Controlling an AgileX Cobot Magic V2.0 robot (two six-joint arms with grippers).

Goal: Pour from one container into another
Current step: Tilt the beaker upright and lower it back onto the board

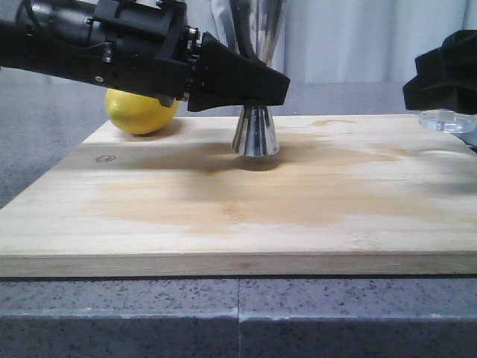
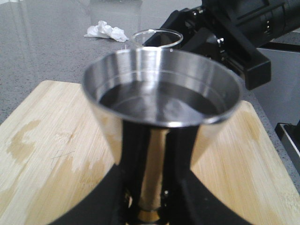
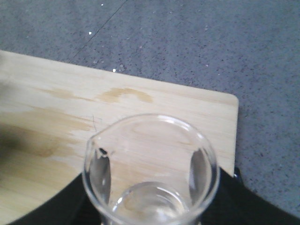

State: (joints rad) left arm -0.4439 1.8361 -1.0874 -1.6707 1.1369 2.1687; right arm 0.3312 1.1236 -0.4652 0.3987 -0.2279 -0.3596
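Note:
The steel jigger (image 1: 256, 133) stands upright on the wooden board (image 1: 223, 216), back centre. My left gripper (image 1: 257, 95) is shut on its narrow waist. In the left wrist view the jigger's upper cup (image 2: 161, 89) fills the picture, dark liquid showing inside, and the black fingers (image 2: 108, 197) press on the gold-banded waist. The glass beaker (image 3: 150, 164) sits in my right gripper (image 3: 150, 208), which is shut on it. Its base (image 1: 446, 121) hangs just above the board's far right corner. Its rim (image 2: 156, 37) shows behind the jigger. Whether it holds liquid I cannot tell.
A yellow lemon (image 1: 141, 112) lies at the board's back left, under my left arm. Damp stains (image 1: 246, 198) spread across the board's middle. A crumpled white tissue (image 2: 105, 31) lies on the grey counter beyond the board.

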